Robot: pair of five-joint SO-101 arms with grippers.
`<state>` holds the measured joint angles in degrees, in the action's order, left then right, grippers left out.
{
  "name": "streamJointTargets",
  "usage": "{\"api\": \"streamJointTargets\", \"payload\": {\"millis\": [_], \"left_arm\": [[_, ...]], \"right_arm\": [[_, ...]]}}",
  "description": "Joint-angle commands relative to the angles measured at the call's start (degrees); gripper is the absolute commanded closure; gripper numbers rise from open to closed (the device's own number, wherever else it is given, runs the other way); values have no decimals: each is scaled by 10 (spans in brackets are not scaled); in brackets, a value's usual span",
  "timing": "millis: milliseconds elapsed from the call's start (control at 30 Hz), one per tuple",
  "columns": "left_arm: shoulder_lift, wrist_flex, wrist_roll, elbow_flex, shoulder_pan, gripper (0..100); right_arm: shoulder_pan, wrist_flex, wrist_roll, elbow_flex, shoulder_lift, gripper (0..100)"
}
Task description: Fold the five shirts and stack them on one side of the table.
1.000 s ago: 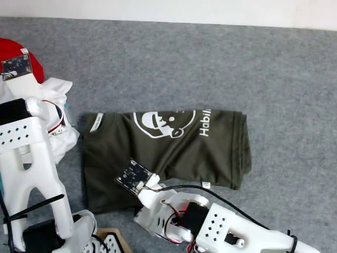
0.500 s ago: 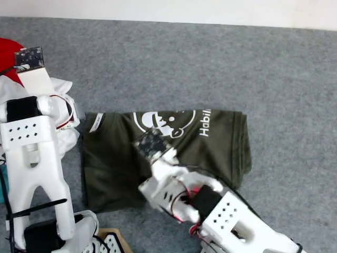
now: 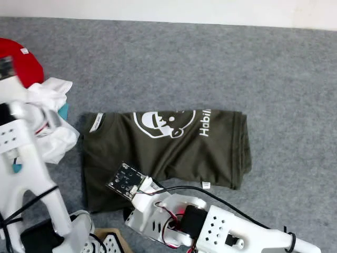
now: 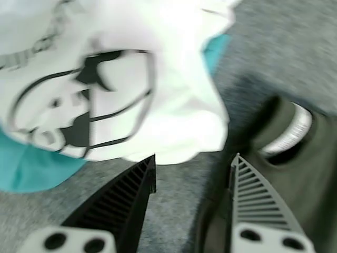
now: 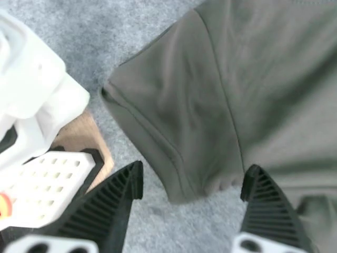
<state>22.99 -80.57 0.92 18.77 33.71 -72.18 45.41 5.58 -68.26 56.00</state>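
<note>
A dark olive shirt point(image 3: 174, 147) with a white print lies partly folded mid-table. Its near-left sleeve corner point(image 5: 237, 89) sits under my right gripper point(image 5: 192, 184), which is open and hovers above the corner's hem. The right arm point(image 3: 174, 221) stands at the near edge. My left gripper point(image 4: 192, 174) is open above grey table, between a crumpled white shirt point(image 4: 105, 68) with a black print and the olive shirt's collar point(image 4: 284, 174). A teal shirt point(image 4: 31, 168) peeks from under the white one. A red shirt point(image 3: 23, 66) lies at the far left.
The left arm point(image 3: 21, 158) rises over the white shirt point(image 3: 52, 134) pile at the table's left. A tan board point(image 5: 79, 137) and the arm's white base point(image 5: 31, 89) sit by the near edge. Grey table point(image 3: 263, 68) stretches behind and right of the olive shirt.
My right arm swung out over the olive shirt, then came back to its near-left corner. My left arm shifted leftward over the white shirt pile.
</note>
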Motion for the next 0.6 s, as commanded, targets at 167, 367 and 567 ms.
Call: {"api": "streamJointTargets", "payload": {"millis": [167, 367, 567], "left_arm": [[2, 34, -5, -1, 130, 771], [2, 41, -5, 8, 138, 770], [2, 84, -4, 33, 137, 772]], "right_arm": [[-58, -126, -60, -85, 4, 700], [-40, -151, -62, -109, 4, 700], [-37, -174, -65, -111, 3, 700]]}}
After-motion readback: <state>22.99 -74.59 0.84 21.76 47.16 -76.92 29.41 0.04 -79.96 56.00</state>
